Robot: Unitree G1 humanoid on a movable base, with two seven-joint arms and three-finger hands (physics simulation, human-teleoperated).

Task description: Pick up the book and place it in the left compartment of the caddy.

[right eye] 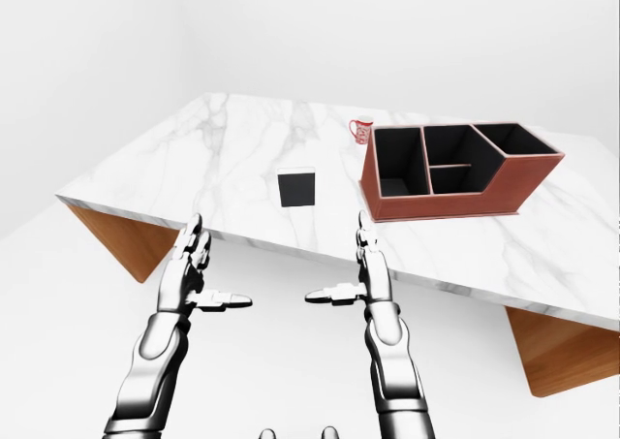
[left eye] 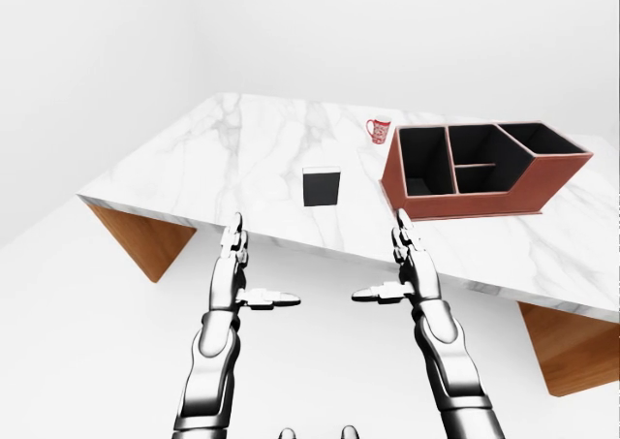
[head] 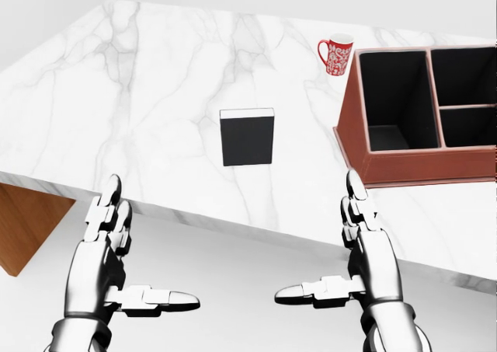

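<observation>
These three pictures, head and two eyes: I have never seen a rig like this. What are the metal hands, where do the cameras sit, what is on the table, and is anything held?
This is a simulator's render of a humanoid robot. All three cameras sit on its head and look out over its arms. The left hand and right hand are multi-fingered; both are open, below the table's near edge, and hold nothing. On the marble table stands a black book, upright and untouched. To its right stands a brown caddy with dark compartments, and a red patterned mug beside the caddy's upper left corner.
</observation>
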